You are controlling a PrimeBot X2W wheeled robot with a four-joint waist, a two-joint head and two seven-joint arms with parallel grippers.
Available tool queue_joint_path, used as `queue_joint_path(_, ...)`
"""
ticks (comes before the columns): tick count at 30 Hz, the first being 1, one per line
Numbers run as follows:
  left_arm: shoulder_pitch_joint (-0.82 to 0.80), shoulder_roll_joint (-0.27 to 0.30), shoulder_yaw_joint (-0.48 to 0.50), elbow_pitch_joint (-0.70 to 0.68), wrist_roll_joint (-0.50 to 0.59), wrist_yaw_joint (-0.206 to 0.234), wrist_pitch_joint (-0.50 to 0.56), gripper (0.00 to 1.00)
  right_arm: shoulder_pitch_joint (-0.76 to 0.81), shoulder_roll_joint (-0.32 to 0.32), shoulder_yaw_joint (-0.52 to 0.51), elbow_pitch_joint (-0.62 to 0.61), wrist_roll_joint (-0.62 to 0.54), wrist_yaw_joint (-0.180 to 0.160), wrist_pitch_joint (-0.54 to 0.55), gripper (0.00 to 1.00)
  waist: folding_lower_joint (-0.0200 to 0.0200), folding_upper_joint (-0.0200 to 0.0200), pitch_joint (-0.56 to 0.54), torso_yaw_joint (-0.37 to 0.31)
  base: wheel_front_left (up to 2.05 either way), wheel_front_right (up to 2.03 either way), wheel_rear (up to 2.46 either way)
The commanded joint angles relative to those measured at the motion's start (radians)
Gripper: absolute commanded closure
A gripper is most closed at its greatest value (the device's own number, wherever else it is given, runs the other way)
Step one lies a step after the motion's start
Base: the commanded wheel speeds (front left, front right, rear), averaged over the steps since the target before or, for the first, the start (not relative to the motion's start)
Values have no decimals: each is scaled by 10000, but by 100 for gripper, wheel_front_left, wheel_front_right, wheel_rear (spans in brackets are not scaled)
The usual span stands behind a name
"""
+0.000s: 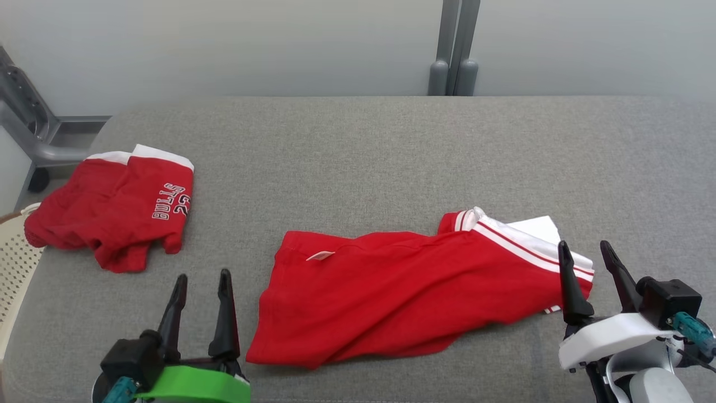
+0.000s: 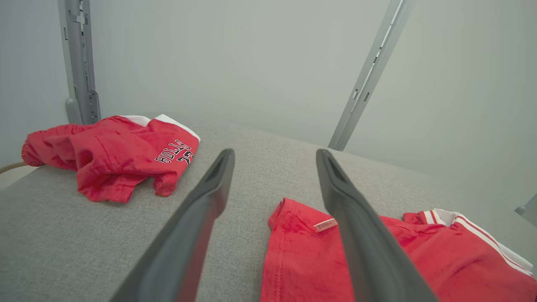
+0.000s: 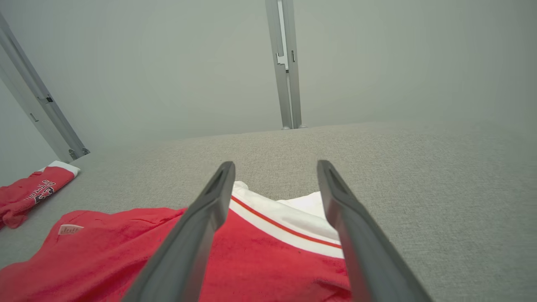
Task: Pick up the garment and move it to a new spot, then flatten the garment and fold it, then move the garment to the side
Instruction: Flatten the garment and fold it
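A red garment (image 1: 403,291) with white trim and a small white label lies loosely spread on the grey padded table (image 1: 363,145), front centre. It also appears in the left wrist view (image 2: 310,260) and the right wrist view (image 3: 260,256). My left gripper (image 1: 202,281) is open just left of the garment's waistband edge, holding nothing. My right gripper (image 1: 585,253) is open at the garment's white-trimmed right end, above the cloth, empty. In the wrist views both pairs of fingers (image 2: 201,218) (image 3: 205,218) stand wide apart.
Another red garment (image 1: 112,212) printed "BULLS 23" lies crumpled at the table's left edge, also visible from the left wrist (image 2: 113,159). A cream perforated basket (image 1: 14,263) sits beyond that edge. A grey post (image 1: 456,50) stands behind the table against the pale wall.
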Motion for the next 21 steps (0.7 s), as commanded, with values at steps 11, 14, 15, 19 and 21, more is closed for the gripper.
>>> queue_joint_path(11, 433, 803, -375, 642, 636, -169, 465, 0, 586, -25, -501, 321, -355, -10, 478, 0, 0, -1, -536, -113, 0, 0, 0)
queue_joint_path(14, 486, 937, -486, 721, 704, -228, 563, 0, 708, -22, -545, 400, -412, -10, 631, 0, 0, -1, -642, -119, 0, 0, 0)
queue_joint_path(15, 509, 976, -501, 747, 718, -235, 585, 0, 734, -24, -548, 434, -415, -10, 682, 0, 0, -1, -667, -124, 0, 0, 0)
queue_joint_path(19, 574, 935, -499, 817, 590, -151, 696, 0, 759, -24, -497, 475, -443, -10, 794, 0, 0, -1, -706, -207, 0, 0, 0)
queue_joint_path(21, 522, 931, -538, 782, 625, -128, 714, 0, 753, -25, -476, 428, -392, -10, 802, 0, 0, -1, -681, -231, 0, 0, 0)
